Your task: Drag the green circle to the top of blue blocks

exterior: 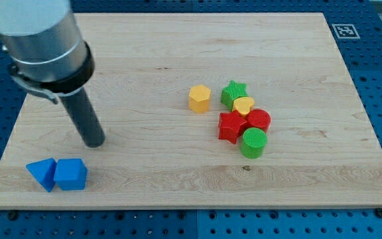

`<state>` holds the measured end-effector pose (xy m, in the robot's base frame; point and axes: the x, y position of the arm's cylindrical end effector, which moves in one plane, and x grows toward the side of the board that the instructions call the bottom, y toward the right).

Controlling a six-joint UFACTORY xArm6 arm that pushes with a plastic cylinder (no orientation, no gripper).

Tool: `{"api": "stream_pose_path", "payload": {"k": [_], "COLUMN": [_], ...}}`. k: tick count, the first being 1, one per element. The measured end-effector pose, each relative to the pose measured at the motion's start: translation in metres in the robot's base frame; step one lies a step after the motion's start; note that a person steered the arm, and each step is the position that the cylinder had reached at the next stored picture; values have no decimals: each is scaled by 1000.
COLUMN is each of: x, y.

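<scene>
The green circle stands at the lower right of a cluster right of the board's middle. It touches a red star and a red circle. Two blue blocks sit side by side at the view's bottom left: a blue triangle-like block and a blue cube-like block. My tip rests on the board above and slightly right of the blue blocks, far left of the green circle.
A yellow hexagon lies left of the cluster. A green star and a yellow heart sit at the cluster's top. The wooden board lies on a blue pegboard.
</scene>
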<state>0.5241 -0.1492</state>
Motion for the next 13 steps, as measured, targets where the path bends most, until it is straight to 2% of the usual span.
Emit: {"api": "stream_pose_path", "payload": {"k": [5, 8, 11, 13], "x": [48, 7, 7, 16], "y": [262, 269, 200, 195]}}
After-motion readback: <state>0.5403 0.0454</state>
